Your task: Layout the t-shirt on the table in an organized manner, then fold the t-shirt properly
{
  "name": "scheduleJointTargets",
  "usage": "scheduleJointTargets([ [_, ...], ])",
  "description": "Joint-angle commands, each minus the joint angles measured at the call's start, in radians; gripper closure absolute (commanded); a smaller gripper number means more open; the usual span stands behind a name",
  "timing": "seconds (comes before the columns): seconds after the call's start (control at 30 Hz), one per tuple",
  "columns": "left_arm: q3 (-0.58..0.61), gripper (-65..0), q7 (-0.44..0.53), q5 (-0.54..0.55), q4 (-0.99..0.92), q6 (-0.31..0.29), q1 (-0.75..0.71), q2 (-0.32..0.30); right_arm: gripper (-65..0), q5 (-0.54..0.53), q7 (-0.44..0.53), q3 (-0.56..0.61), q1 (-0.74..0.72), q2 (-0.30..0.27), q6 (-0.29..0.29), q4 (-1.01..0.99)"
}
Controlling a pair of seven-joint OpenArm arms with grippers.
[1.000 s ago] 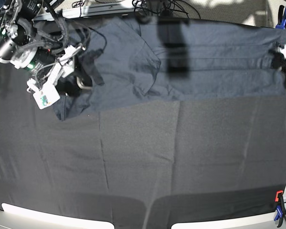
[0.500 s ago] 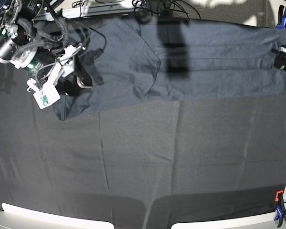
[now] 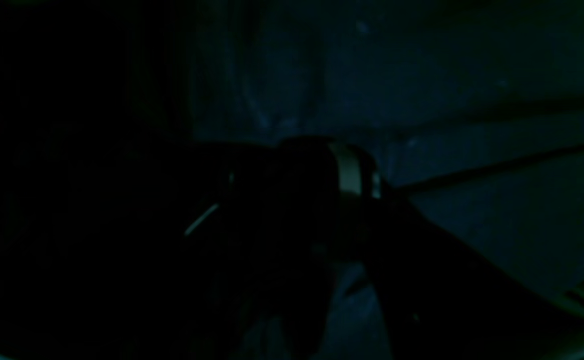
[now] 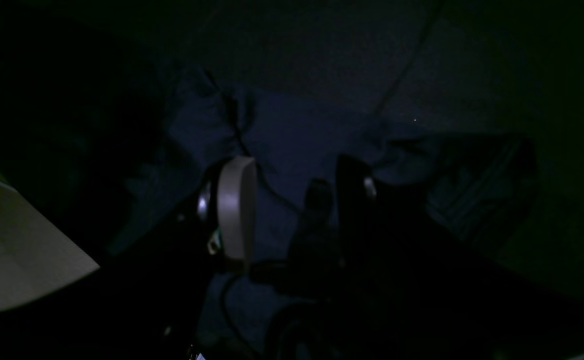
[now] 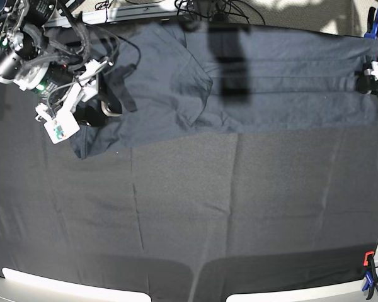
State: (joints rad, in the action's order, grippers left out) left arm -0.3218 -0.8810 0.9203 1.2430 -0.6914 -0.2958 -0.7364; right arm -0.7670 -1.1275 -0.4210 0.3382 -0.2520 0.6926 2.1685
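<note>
- Two arms worked opposite ends of the t-shirt (image 5: 252, 82), which lay stretched in a long band across the far part of the table (image 5: 189, 214), its near edge running roughly straight from left to right in the base view.
- Over at the base view's left, the right gripper (image 5: 110, 104) hovered well above the shirt's end, and the right wrist view showed its jaws standing apart, one pale finger (image 4: 236, 210) and one dark finger with the cloth below them, not pinched.
- A loose fold of shirt (image 5: 183, 82) lay doubled over just beside that gripper, with a corner hanging toward the near side.
- Far right in the base view, the left gripper (image 5: 373, 80) was at the shirt's other end by the table edge, mostly cut off by the frame.
- Its own wrist camera was nearly black, only a pale band on one finger (image 3: 347, 170) over dark cloth, so the jaws' state could not be told.
- Red and blue clamps (image 5: 369, 274) held the table cloth at the right-hand corners.
</note>
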Motion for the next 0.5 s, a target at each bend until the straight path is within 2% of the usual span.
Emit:
scheduleJointTargets([
  [0.0, -0.003, -20.2, -0.017, 0.012, 0.007, -0.007, 0.002, -0.007, -25.6, -0.022, 0.008, -0.004, -0.005, -0.011, 0.006, 0.018],
  [0.2, -0.003, -20.2, -0.125, 0.151, 0.008, -0.007, 0.0, -0.007, -25.6, -0.022, 0.011, -0.004, -0.005, -0.011, 0.006, 0.018],
  [0.33, -0.003, -19.7, -0.137, 0.167, 0.008, -0.007, 0.0, -0.007, -25.6, -0.022, 0.018, -0.004, -0.005, -0.011, 0.006, 0.018],
  [0.4, -0.003, -13.4, -0.137, 0.17, 0.008, -0.007, 0.0, -0.006, -25.6, -0.022, 0.021, -0.004, -0.005, -0.011, 0.006, 0.018],
  [0.47, -0.003, -4.0, -0.134, 0.189, 0.008, -0.007, 0.0, -0.007, -25.6, -0.022, 0.026, -0.004, -0.005, -0.011, 0.006, 0.018],
])
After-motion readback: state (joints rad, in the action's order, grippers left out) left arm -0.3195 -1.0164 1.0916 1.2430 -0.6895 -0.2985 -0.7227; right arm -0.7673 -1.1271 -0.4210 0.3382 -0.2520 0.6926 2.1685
